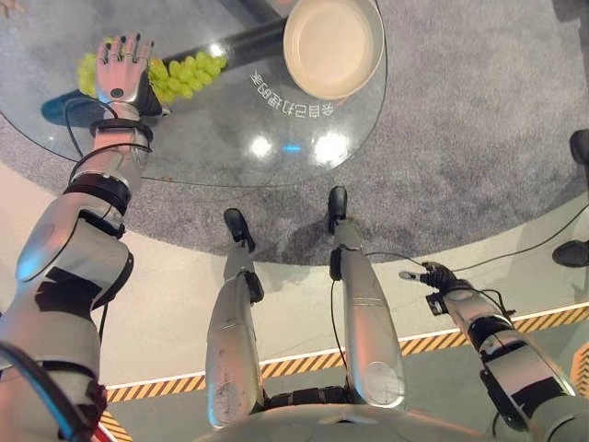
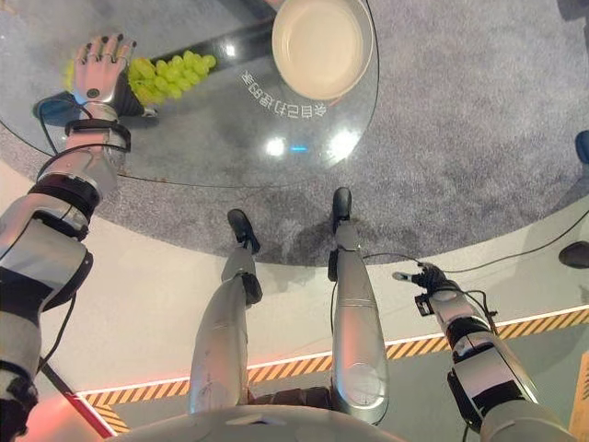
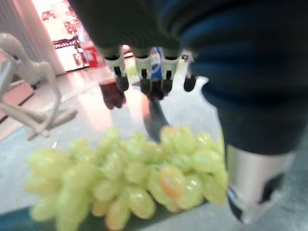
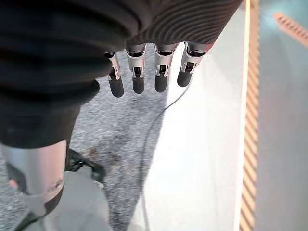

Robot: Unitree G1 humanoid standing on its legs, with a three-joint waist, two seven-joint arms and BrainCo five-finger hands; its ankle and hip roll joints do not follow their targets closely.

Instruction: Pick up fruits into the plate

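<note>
green grapes (image 1: 184,74), one long bunch, lie upper left on the round glass table (image 1: 230,138). left hand (image 1: 120,69) hovers right over them, fingers straight and spread, probably lining up a grab. cream round plate (image 1: 331,46) waits empty at top centre. right hand (image 1: 425,274) hangs low, lower right, fingers relaxed.

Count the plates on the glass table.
1. The plate sits empty at the glass table's far right edge, apart from the green grapes under the left robot hand.

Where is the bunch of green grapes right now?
The green grapes lie on the glass table at the robot's left, under the open left robot hand, apart from the plate.
</note>
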